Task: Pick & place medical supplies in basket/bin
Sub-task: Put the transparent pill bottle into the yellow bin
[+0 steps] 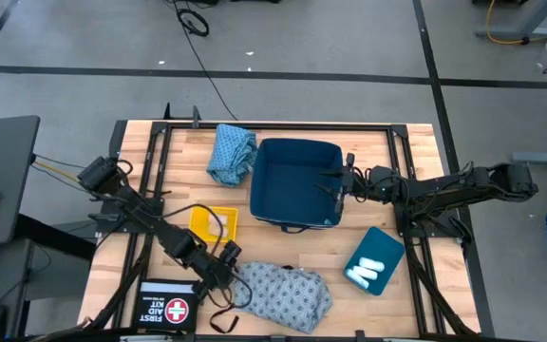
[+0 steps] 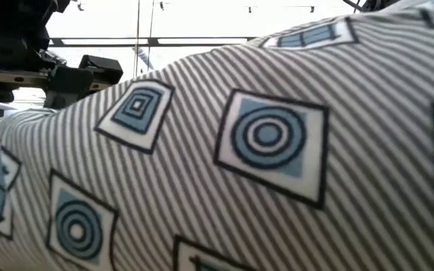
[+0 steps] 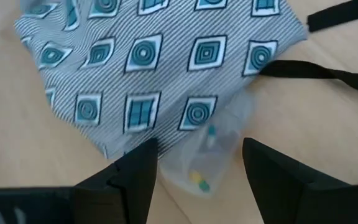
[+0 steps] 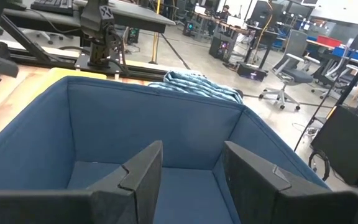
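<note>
clear packet [image 3: 205, 163] under grey-blue garment [image 3: 148, 68]

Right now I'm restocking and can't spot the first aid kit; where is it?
High view: the first aid kit lies at the table's near-left corner, beside the grey-blue patterned cloth, below the yellow tray.

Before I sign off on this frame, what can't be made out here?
- Low view: the grey-blue patterned cloth fills it, hiding the table and bin.
- Left wrist view: a clear packet lies partly under the cloth; its contents are too small to name.
- High view: white rolls on the teal lid are too small to count.
- Right wrist view: the right gripper blocks part of the blue bin floor.
</note>
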Robot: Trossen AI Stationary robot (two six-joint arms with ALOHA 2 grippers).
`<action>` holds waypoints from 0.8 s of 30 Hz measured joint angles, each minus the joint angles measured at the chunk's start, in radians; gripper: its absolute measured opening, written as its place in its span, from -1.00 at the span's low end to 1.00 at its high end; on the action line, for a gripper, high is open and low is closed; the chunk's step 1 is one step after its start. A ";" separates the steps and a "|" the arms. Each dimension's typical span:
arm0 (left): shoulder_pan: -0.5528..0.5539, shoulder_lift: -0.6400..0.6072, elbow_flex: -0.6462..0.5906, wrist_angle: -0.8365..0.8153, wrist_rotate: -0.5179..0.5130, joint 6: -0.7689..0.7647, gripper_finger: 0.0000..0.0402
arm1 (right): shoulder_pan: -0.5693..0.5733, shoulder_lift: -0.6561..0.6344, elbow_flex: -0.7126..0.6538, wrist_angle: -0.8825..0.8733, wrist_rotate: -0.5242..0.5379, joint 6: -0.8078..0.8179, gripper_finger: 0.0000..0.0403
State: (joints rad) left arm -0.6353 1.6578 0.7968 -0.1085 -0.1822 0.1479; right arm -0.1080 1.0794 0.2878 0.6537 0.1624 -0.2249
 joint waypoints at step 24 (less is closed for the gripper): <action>0.012 0.087 0.022 -0.005 0.103 -0.138 -0.36 | 0.000 0.000 0.000 0.007 0.000 0.008 -0.13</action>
State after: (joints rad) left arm -0.6234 1.7445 0.8190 -0.1135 -0.0795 0.0097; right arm -0.1078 1.0794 0.2882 0.6609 0.1627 -0.2172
